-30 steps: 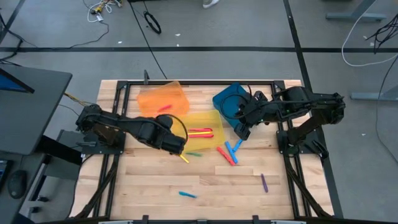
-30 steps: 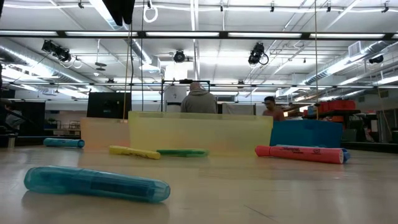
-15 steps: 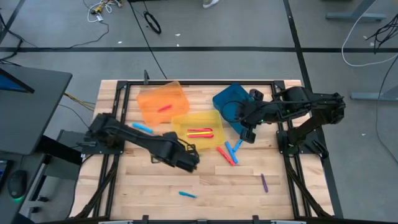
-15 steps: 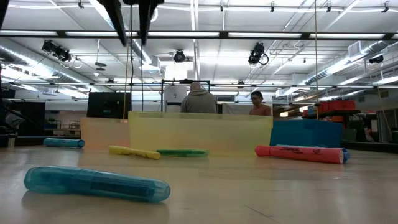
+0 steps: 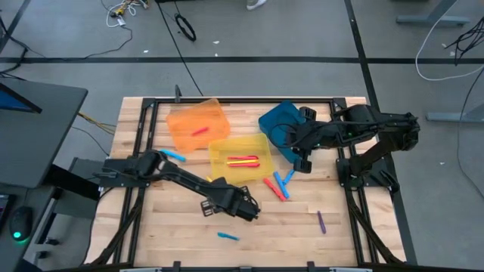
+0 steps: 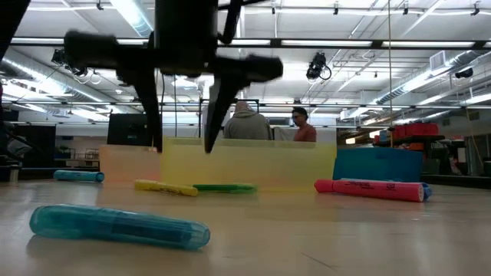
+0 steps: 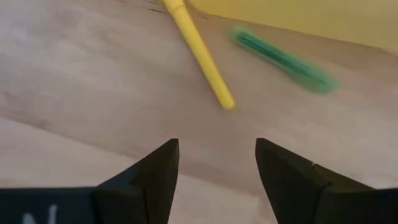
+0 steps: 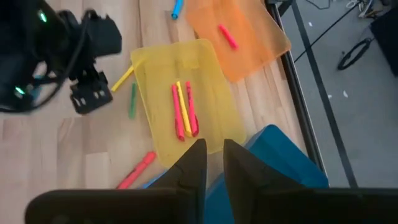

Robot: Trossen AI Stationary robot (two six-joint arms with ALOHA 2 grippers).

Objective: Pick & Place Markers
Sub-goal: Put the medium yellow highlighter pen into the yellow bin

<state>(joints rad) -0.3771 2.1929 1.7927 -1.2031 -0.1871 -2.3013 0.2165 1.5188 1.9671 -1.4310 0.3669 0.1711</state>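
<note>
Markers are the job: short, thin plastic sticks, mostly loose on the pale wooden slat table [image 5: 174, 227].

Largest first. At the high view's centre sits the yellow translucent plastic bin [image 5: 240, 148], holding a few red and yellow markers [image 5: 243, 161]. The orange translucent bin [image 5: 198, 121] up-left of it holds one red marker [image 5: 200, 131], and the blue translucent bin [image 5: 278, 123] lies to its right.

The left gripper [image 5: 249, 210] is below centre, its fingers [image 7: 158, 171] about half open with nothing between them; ahead of it in its wrist view lie a yellow marker [image 7: 199, 51] and a green marker [image 7: 283, 61].

The right gripper [image 5: 305, 162] hangs beside the blue bin, fingers nearly together, holding nothing.

Other strays: a red-and-blue cluster [image 5: 278, 183] right of centre, a purple marker [image 5: 321, 221] lower right, a teal marker [image 5: 228, 236] at the bottom.

I judge each marker light, rigid and smooth (round, so likely to roll). Pinching across the barrel at mid-length looks safest.
</note>
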